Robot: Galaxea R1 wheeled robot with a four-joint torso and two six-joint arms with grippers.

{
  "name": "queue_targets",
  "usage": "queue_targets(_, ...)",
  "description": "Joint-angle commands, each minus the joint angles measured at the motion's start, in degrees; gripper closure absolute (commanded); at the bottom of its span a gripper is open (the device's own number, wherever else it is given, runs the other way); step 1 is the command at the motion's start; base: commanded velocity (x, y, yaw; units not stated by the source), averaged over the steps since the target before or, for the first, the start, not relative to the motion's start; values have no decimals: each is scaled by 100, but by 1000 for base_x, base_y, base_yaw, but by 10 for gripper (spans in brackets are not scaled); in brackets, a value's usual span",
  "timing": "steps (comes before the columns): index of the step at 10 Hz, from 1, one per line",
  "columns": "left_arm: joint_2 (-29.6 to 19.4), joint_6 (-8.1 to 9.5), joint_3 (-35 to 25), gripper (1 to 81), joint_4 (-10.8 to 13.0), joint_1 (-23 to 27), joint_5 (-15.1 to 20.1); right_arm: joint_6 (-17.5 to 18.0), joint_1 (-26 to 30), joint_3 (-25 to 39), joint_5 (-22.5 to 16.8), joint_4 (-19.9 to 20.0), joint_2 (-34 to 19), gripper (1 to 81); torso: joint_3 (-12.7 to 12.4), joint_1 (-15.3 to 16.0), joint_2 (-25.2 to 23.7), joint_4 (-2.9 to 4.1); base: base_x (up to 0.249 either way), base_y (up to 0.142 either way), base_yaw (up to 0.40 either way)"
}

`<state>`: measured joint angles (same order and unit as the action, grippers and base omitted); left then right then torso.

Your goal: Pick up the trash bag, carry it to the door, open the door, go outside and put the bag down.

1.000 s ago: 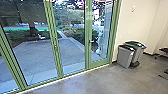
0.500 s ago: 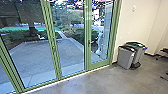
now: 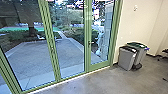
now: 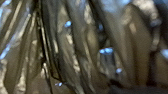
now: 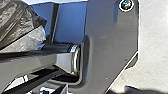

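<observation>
Dark, crinkled plastic of the trash bag [image 4: 82,47] lies right up against the camera in the left wrist view, its folds catching blue and pale glints. In the right wrist view, part of the same shiny bag [image 5: 17,22] shows beside the robot's own dark body. The green-framed glass door [image 3: 99,37] stands closed in the head view, with a handle [image 3: 90,43] on its left stile. How my grippers' fingers stand cannot be made out.
Two grey bins [image 3: 127,58] with dark and green tops stand by the pale wall [image 3: 136,22], right of the door. Tall glass panels [image 3: 30,55] continue leftward. Concrete floor [image 3: 100,82] lies before them; outside are paving [image 3: 37,58], hedges and a tree trunk.
The head view has shifted slightly, the bins now sitting a little farther right and the left-hand frame posts farther left. The door remains closed.
</observation>
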<state>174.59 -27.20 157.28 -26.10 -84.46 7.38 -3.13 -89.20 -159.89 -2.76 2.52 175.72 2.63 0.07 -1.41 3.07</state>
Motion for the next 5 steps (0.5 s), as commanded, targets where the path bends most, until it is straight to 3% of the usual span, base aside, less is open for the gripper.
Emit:
queue_targets(1, 41, -110, -48, 811, 26, 249, 467, -29, 213, -23, -366, -24, 36, 10, 0, 0, 0, 0, 151, -65, 0)
queue_targets(5, 32, -128, -48, 811, 26, 241, 467, -29, 213, -23, -366, -24, 36, 10, 2, 0, 0, -2, 153, -69, 0)
